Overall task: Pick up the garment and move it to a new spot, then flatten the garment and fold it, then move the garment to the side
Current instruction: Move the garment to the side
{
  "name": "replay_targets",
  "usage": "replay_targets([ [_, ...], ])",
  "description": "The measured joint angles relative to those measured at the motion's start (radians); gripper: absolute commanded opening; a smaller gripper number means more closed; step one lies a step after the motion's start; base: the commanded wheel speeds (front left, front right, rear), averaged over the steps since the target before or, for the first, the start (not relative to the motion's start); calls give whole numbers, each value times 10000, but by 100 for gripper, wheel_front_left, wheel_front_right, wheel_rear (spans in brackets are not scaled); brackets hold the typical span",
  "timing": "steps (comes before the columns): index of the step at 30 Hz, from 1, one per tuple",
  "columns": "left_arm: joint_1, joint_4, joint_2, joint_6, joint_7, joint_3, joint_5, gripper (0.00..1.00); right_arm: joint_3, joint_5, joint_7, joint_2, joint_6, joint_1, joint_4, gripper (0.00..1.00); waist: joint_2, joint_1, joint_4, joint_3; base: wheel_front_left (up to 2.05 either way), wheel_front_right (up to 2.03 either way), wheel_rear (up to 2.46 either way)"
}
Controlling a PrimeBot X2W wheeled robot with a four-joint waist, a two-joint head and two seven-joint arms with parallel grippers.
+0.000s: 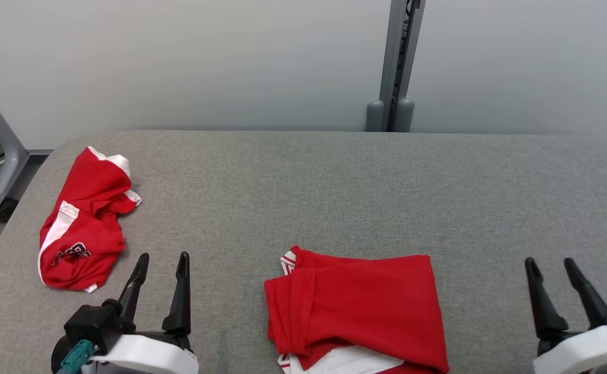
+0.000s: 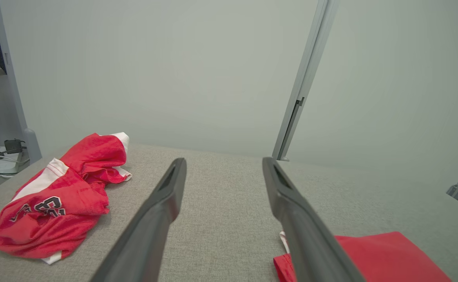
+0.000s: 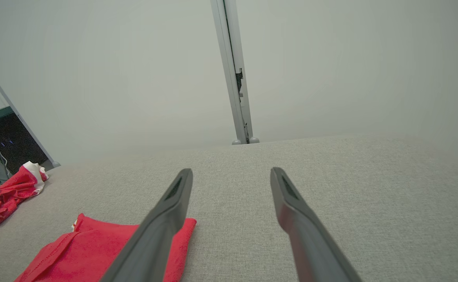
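Observation:
A folded red garment point(image 1: 355, 306) with white trim lies flat at the near middle of the grey padded table point(image 1: 334, 182); it also appears in the left wrist view point(image 2: 381, 256) and the right wrist view point(image 3: 91, 250). A second red garment point(image 1: 82, 218), crumpled and printed with dark lettering, sits at the table's left end point(image 2: 56, 199) point(image 3: 5, 194). My left gripper point(image 1: 163, 255) point(image 2: 224, 160) stands open between the two, touching neither. My right gripper point(image 1: 548, 261) point(image 3: 231, 170) is open to the right of the folded garment, holding nothing.
A pale wall runs behind the table, with a grey upright post point(image 1: 399, 62) at the far middle. A grey wheeled frame point(image 1: 2, 156) stands off the table's left end. Bare table surface stretches across the far half and the right side.

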Motion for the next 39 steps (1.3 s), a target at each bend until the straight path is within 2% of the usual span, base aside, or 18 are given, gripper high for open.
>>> replay_targets([
  [6, -40, 36, -21, -6, 0, -130, 261, 100, 625, 364, 1457, 67, 0, -761, 564, 100, 0, 0, 293, 47, 0, 0, 0],
  [15, -142, 79, -190, -84, -8, -194, 408, 100, 278, 748, 4272, 506, -2, -1494, 2428, 100, 0, 0, 1389, 167, 0, 0, 0],
  [27, -265, 230, -194, -270, 6, -211, 303, 100, -502, 1490, 6082, 834, 0, -1916, 4284, 100, 0, 0, 2507, 303, 0, 0, 0],
  [34, -319, 247, -134, -284, 36, -228, 286, 100, -767, 1622, 6374, 988, 0, -2115, 4857, 100, 0, 0, 2755, 350, 0, 0, 0],
  [35, -323, 251, -132, -284, 36, -232, 286, 100, -767, 1691, 6383, 1024, 0, -2127, 4890, 88, 0, 0, 2769, 349, 0, 0, 0],
  [36, -328, 259, -127, -284, 36, -228, 284, 100, -763, 1699, 6385, 1045, 0, -2144, 4913, 50, 0, 0, 2774, 351, 0, 0, 0],
  [37, -336, 265, -123, -282, 36, -226, 282, 100, -750, 1722, 6383, 1049, 0, -2158, 4928, 28, 0, 0, 2772, 352, 0, 0, 0],
  [38, -343, 268, -121, -276, 36, -226, 274, 100, -736, 1787, 6343, 1057, 0, -2162, 4920, 0, 0, 0, 2764, 353, 0, 0, 0],
  [39, -351, 268, -121, -265, 36, -228, 263, 100, -713, 1814, 6282, 1066, 0, -2162, 4920, 0, 0, 0, 2747, 352, 0, 0, 0],
])
